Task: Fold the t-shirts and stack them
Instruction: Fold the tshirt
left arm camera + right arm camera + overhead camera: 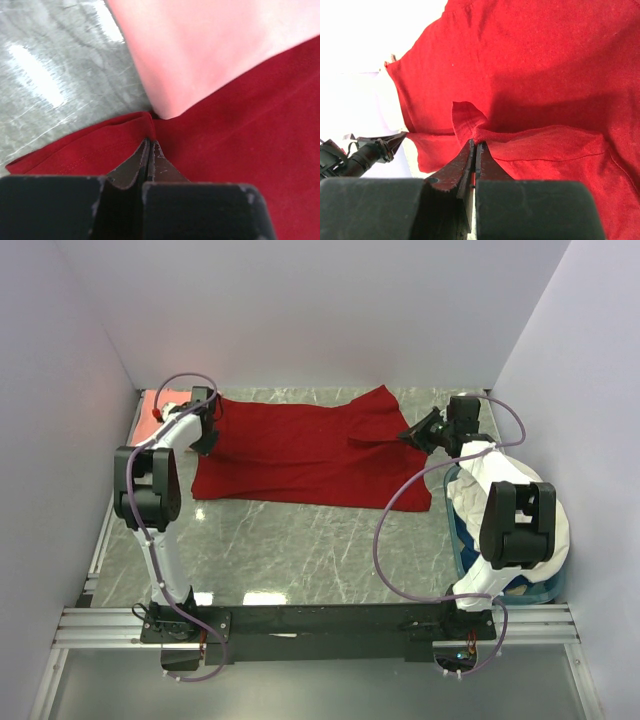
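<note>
We see a deep red short-sleeved cloth t-shirt [300, 455] spread mostly flat across the far half of the grey-green marbled bench [300, 550], its long side running left to right. Its right end is rumpled, with a raised crease.

At the shirt's far left edge, the left jaws are pressed together and pinch the hem of the red cloth. In the left wrist view a small ridge of red fabric [240, 150] rises right at their tips. Just beyond those tips lies a salmon-pink cloth t-shirt [210, 50], its rounded edge meeting the red one. From above, this pink shirt [152, 405] sits in the far left corner of the bench, partly hidden behind the left arm [150, 485].

At the shirt's right end, the right jaws are also pressed together, gripping a gathered fold of the red fabric [545, 75] that stands up from the rest.

The right arm [515, 520] reaches over a white cloth [480, 475] draped on a blue tub [465, 545] at the bench's right edge, well apart from the pink shirt.
</note>
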Robot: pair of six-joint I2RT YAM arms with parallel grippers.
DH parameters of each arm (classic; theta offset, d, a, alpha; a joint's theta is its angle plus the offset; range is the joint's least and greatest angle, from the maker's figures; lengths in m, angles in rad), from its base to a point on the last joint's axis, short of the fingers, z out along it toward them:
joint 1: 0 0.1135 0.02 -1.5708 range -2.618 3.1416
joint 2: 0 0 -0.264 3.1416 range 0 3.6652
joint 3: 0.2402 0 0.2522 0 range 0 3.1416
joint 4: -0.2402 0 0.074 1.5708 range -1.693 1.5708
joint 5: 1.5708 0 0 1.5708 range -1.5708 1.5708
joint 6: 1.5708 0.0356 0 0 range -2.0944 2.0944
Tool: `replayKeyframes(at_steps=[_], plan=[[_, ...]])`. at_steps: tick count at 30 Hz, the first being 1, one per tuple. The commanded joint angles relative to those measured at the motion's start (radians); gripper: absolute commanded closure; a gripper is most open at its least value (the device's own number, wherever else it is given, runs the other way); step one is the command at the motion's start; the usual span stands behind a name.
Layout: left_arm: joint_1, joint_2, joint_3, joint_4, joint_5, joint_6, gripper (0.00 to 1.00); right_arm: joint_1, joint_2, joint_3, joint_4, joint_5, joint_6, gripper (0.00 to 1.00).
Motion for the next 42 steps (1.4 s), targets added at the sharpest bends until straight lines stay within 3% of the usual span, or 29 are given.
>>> replayKeyframes(at_steps=[1, 2, 3, 4, 6, 7, 12, 19, 24, 29, 37, 42], plan=[[0.01, -0.004, 0.027, 0.063, 0.03, 0.046, 0.99, -0.01, 0.006, 0.004, 0.04, -0.001, -0.01, 1.0], [0.013, -0.007, 0.018, 0.083, 0.034, 0.058, 0.99, -0.01, 0.008, 0.01, 0.037, 0.003, -0.013, 0.97], [0.018, -0.018, 0.012, 0.097, 0.046, 0.066, 0.96, -0.01, 0.014, 0.016, 0.03, 0.006, -0.022, 0.87], [0.021, -0.027, 0.002, 0.112, 0.069, 0.074, 0.85, -0.01, 0.019, 0.022, 0.008, 0.009, -0.03, 0.81], [0.029, -0.068, -0.036, 0.158, 0.086, 0.089, 0.73, -0.008, 0.019, 0.047, -0.023, 0.038, -0.051, 0.65], [0.03, -0.088, -0.053, 0.175, 0.106, 0.097, 0.65, -0.006, 0.014, 0.05, -0.045, 0.046, -0.059, 0.61], [0.035, -0.238, -0.214, 0.215, 0.102, 0.065, 0.5, 0.0, -0.091, -0.017, -0.105, 0.152, -0.09, 0.56], [0.036, -0.479, -0.552, 0.234, 0.024, -0.029, 0.49, 0.081, -0.291, -0.291, -0.089, 0.242, -0.082, 0.58], [0.056, -0.617, -0.706, 0.281, 0.025, -0.02, 0.49, 0.124, -0.425, -0.45, -0.058, 0.293, -0.059, 0.59], [0.098, -0.644, -0.792, 0.376, 0.094, 0.019, 0.5, 0.125, -0.475, -0.531, -0.058, 0.345, -0.053, 0.59], [0.148, -0.616, -0.883, 0.591, 0.233, 0.063, 0.46, 0.122, -0.425, -0.538, -0.046, 0.379, -0.053, 0.57], [0.165, -0.592, -0.897, 0.636, 0.258, 0.08, 0.46, 0.124, -0.386, -0.531, -0.035, 0.394, -0.045, 0.57]])
